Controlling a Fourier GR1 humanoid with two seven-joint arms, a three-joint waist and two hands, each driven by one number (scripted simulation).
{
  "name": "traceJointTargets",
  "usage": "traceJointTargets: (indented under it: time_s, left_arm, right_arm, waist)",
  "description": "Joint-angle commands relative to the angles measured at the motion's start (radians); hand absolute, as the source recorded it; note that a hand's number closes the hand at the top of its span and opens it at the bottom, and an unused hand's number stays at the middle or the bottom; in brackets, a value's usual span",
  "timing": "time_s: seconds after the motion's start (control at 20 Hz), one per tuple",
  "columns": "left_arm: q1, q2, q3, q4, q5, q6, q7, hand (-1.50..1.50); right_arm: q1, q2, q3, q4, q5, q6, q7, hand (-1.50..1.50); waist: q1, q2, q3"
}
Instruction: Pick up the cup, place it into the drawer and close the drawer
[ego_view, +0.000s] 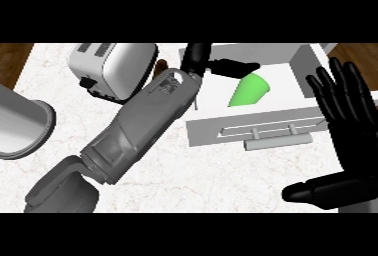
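The green cup (249, 91) lies tilted inside the open white drawer (310, 60), towards its left side. My left forearm runs from the lower left up to the drawer. The left hand (230, 66) sits over the drawer's far left corner, its fingers stretched out just above the cup's far end, not wrapped round it. My right hand (341, 107) stands open with its fingers up at the right edge, over the drawer's right end. The drawer's front panel (221, 131) with its handle (277, 142) faces me.
A white toaster (111, 65) stands at the back left, close beside my left forearm. A grey round container (22, 125) is at the left edge. Bare marble counter (214, 175) lies in front of the drawer.
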Motion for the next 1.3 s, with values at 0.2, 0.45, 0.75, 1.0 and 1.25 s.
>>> traceJointTargets:
  time_s: [0.2,0.45,0.75,1.0,1.25]
  left_arm:
    - [-0.003,0.0,0.04,-0.1,0.132,-0.018,-0.102,-1.5]
    - [0.01,0.0,0.114,-0.109,0.168,-0.094,-0.125,-1.5]
    - [0.107,0.084,0.16,-0.279,0.158,-0.064,-0.062,-1.5]
    - [0.255,0.202,0.184,-0.435,0.179,-0.069,-0.014,-1.5]
    - [0.47,0.291,0.178,-0.646,0.169,-0.074,0.003,-1.5]
  right_arm:
    - [-0.025,-0.007,-0.029,-0.02,-0.112,0.013,0.06,-1.5]
    - [0.066,-0.077,-0.115,-0.048,-0.208,0.1,0.047,-1.5]
    - [0.166,-0.101,-0.03,-0.132,-0.078,0.162,0.033,1.5]
    - [0.156,-0.156,0.006,-0.144,0.041,0.191,0.041,1.5]
    - [0.169,-0.202,-0.02,-0.122,0.112,0.224,0.013,1.5]
  waist:
    - [0.027,-0.009,-0.001]
    - [0.075,-0.022,-0.001]
    - [0.121,-0.036,-0.002]
    - [0.148,-0.041,-0.003]
    - [0.142,-0.036,-0.002]
